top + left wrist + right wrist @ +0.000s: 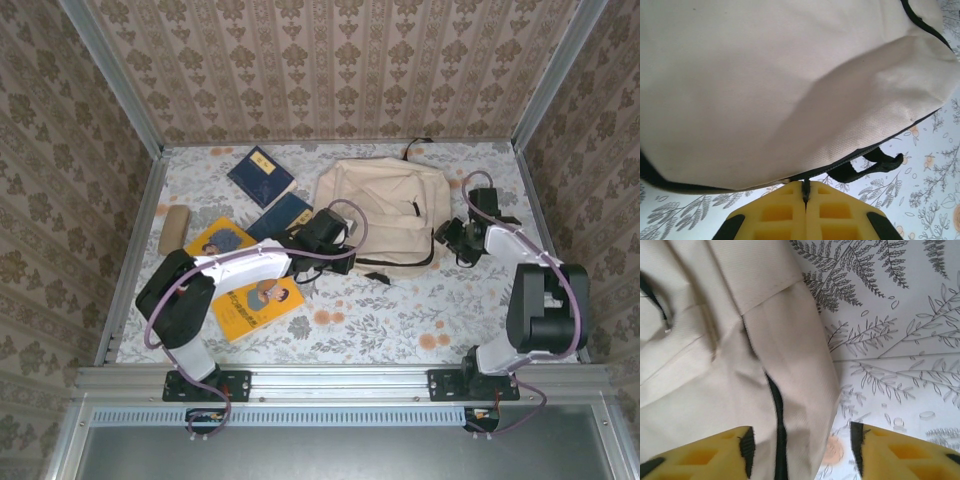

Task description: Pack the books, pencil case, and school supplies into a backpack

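The beige backpack (385,210) lies flat at the middle back of the table. My left gripper (345,258) sits at its near left edge, and in the left wrist view it (805,189) is shut on a thin black zip pull hanging from the backpack's (765,90) black zip edge. At the bag's right side, my right gripper (450,238) is open. Its jaws (802,450) straddle a fold of the backpack (715,365) with a black zip line (777,415). Two navy books (260,175) (283,215) and two yellow books (220,238) (258,305) lie to the left. The tan pencil case (174,228) rests at the far left.
A black strap loop (875,167) trails from the bag's lower edge onto the floral tablecloth (400,320). Patterned walls enclose the table on three sides. My left arm crosses over the yellow books.
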Robot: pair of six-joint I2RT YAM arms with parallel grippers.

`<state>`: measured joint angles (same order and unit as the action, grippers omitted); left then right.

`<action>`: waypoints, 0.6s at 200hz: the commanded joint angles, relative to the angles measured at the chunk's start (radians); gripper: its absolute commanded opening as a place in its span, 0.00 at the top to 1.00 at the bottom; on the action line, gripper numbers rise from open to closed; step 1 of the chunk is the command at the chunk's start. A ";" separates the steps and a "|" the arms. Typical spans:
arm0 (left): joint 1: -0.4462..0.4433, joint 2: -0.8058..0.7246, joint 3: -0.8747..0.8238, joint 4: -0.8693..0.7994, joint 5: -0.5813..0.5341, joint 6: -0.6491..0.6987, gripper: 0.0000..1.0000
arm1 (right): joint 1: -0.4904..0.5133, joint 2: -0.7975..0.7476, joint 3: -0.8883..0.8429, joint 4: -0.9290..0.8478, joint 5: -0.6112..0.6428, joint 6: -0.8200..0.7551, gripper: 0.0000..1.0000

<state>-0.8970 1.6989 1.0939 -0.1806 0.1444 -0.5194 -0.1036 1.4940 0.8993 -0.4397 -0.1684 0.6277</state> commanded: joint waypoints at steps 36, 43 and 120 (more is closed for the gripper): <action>-0.016 0.026 0.054 0.040 0.065 0.015 1.00 | 0.083 -0.330 -0.204 -0.051 -0.082 0.144 0.18; -0.017 0.026 0.054 0.037 0.061 0.015 1.00 | 0.100 -0.360 -0.233 -0.035 -0.102 0.188 0.18; -0.016 0.016 0.054 0.020 0.037 0.018 1.00 | 0.324 -0.355 -0.439 0.448 -0.178 0.746 0.11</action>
<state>-0.9039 1.7161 1.1198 -0.1555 0.1795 -0.5186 0.1829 1.1057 0.4641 -0.2077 -0.3275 1.1660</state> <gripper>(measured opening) 0.044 0.874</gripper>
